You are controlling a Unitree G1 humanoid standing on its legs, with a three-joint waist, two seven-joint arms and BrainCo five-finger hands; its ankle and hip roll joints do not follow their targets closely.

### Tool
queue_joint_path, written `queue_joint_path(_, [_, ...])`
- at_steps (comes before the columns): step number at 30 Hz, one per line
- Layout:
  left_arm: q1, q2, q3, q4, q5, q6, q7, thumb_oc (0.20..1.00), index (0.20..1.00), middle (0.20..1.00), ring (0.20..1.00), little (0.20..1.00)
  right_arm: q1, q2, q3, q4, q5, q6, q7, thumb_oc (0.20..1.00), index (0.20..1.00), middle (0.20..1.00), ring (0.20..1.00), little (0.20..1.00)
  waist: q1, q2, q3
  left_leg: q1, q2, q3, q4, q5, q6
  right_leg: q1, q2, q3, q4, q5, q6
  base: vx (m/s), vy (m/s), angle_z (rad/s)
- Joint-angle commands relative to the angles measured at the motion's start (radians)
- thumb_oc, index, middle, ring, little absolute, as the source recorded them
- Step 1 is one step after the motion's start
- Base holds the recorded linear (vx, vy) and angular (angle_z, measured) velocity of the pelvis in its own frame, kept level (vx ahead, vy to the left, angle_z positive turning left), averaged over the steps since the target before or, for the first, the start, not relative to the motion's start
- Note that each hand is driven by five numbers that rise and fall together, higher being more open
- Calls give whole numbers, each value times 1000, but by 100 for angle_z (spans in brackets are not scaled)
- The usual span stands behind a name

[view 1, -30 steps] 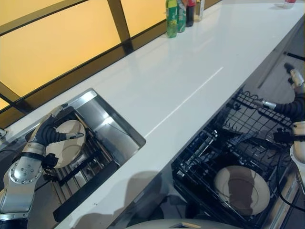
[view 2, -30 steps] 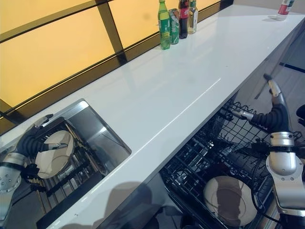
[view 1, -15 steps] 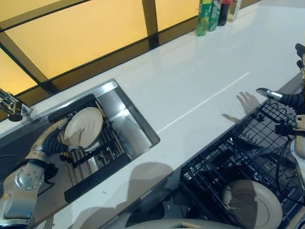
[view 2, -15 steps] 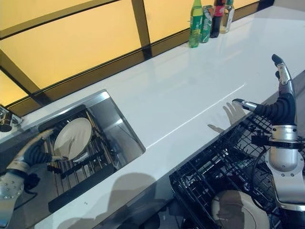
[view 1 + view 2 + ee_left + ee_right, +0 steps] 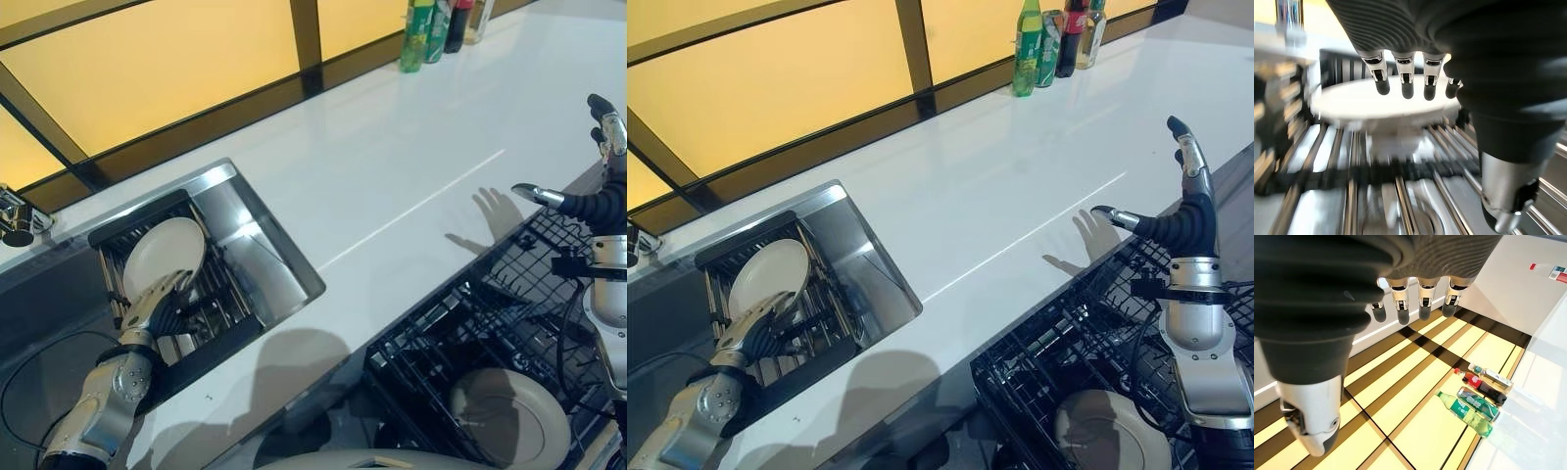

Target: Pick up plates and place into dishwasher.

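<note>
Robot hand [image 5: 160,302] open beside plate [image 5: 163,256]

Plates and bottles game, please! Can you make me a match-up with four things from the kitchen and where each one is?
Things:
1. plate in the sink
2. plate in the dishwasher
3. bottles
4. right hand

Places:
A. far end of the counter, by the window
B. raised open above the counter's edge
C. lying flat in the sink rack
D. lying in the black wire rack

Pairs: 1-C, 2-D, 3-A, 4-B
</note>
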Motion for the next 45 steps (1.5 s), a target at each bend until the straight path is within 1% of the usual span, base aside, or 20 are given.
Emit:
queue_joint_path(1, [7, -20, -78, 104, 70, 25, 213, 1000, 1000, 1000, 1000, 1000, -20, 10, 8, -73, 13, -54, -31, 1000, 1000, 1000, 1000, 1000, -27, -67, -56, -154, 11, -5, -122, 151, -4, 51, -11, 28, 60, -130, 46, 93, 11, -2])
queue_joint_path(4, [-5, -52, -81, 204, 78, 56, 308, 1000, 1000, 1000, 1000, 1000, -16, 18, 18, -65, 2, -59, -30, 1000, 1000, 1000, 1000, 1000, -32, -75, -53, -150, 12, 0, -123, 151, -5, 53, -14, 32, 56, -125, 48, 96, 21, -14])
queue_joint_path(7, [-3, -66, -54, 249, 62, 72, 368, 1000, 1000, 1000, 1000, 1000, -8, 15, 12, -64, 6, -57, -29, 1000, 1000, 1000, 1000, 1000, -33, -80, -50, -144, 10, 3, -129, 152, -6, 53, -16, 32, 51, -120, 50, 66, 29, -12])
queue_joint_path(12, [10, -79, 8, 252, 41, 72, 413, 1000, 1000, 1000, 1000, 1000, 13, 27, -6, -77, 6, -60, -14, 1000, 1000, 1000, 1000, 1000, -31, -83, -46, -142, 6, 0, -133, 151, -6, 54, -21, 31, 47, -117, 52, 51, 30, 1])
queue_joint_path(17, [21, -92, 16, 254, 56, 57, 387, 1000, 1000, 1000, 1000, 1000, 23, 33, -17, -86, 14, -51, 3, 1000, 1000, 1000, 1000, 1000, -25, -84, -49, -142, 2, -9, -132, 148, -6, 62, -24, 27, 49, -121, 51, 72, 24, -4])
queue_joint_path(21, [21, -114, -12, 268, -7, 58, 370, 1000, 1000, 1000, 1000, 1000, 8, 33, -4, -83, -1, -26, 3, 1000, 1000, 1000, 1000, 1000, -18, -84, -43, -148, -1, -20, -126, 147, -5, 65, -25, 26, 53, -126, 48, 60, 35, 1])
queue_joint_path(28, [23, -125, -19, 269, -1, 49, 382, 1000, 1000, 1000, 1000, 1000, 28, 37, -3, -97, -7, -21, -2, 1000, 1000, 1000, 1000, 1000, -15, -90, -22, -162, -6, -29, -116, 144, -4, 63, -28, 27, 56, -125, 51, 38, 25, 0])
queue_joint_path(32, [-2, -128, -48, 297, -14, 58, 420, 1000, 1000, 1000, 1000, 1000, 17, 37, 15, -92, -11, -22, -17, 1000, 1000, 1000, 1000, 1000, -16, -96, -3, -184, -6, -37, -99, 143, -2, 48, -29, 31, 64, -123, 51, 0, 0, 0])
queue_joint_path(35, [-34, -140, -79, 342, -35, 67, 442, 1000, 1000, 1000, 1000, 1000, 7, 40, 39, -83, -17, -34, -38, 1000, 1000, 1000, 1000, 1000, -20, -107, 14, -197, -7, -38, -97, 143, 1, 36, -28, 39, 62, -118, 56, -10, 2, 0])
queue_joint_path(36, [-48, -145, -87, 348, -36, 71, 437, 1000, 1000, 1000, 1000, 1000, 5, 41, 47, -84, -20, -33, -46, 1000, 1000, 1000, 1000, 1000, -21, -111, 18, -201, -8, -38, -95, 143, 2, 33, -27, 42, 61, -117, 56, 0, 0, 0])
queue_joint_path(38, [-70, -145, -111, 354, -43, 58, 409, 1000, 1000, 1000, 1000, 1000, 1, 42, 59, -86, -20, -33, -60, 1000, 1000, 1000, 1000, 1000, -23, -120, 26, -206, -9, -39, -93, 142, 5, 30, -27, 46, 57, -113, 59, 0, 0, 0])
queue_joint_path(43, [-107, -146, -197, 310, -35, 36, 297, 1000, 1000, 1000, 1000, 1000, 5, 50, 72, -93, -10, -38, -87, 1000, 1000, 1000, 1000, 1000, -26, -145, 34, -211, -14, -38, -99, 137, 12, 30, -28, 52, 43, -104, 69, -16, -32, 5])
queue_joint_path(45, [-108, -151, -232, 288, -43, 42, 285, 1000, 1000, 1000, 1000, 1000, 10, 53, 74, -98, -6, -39, -95, 1000, 1000, 1000, 1000, 1000, -26, -152, 35, -209, -16, -37, -104, 135, 14, 36, -28, 53, 33, -101, 74, -3, -21, 7])
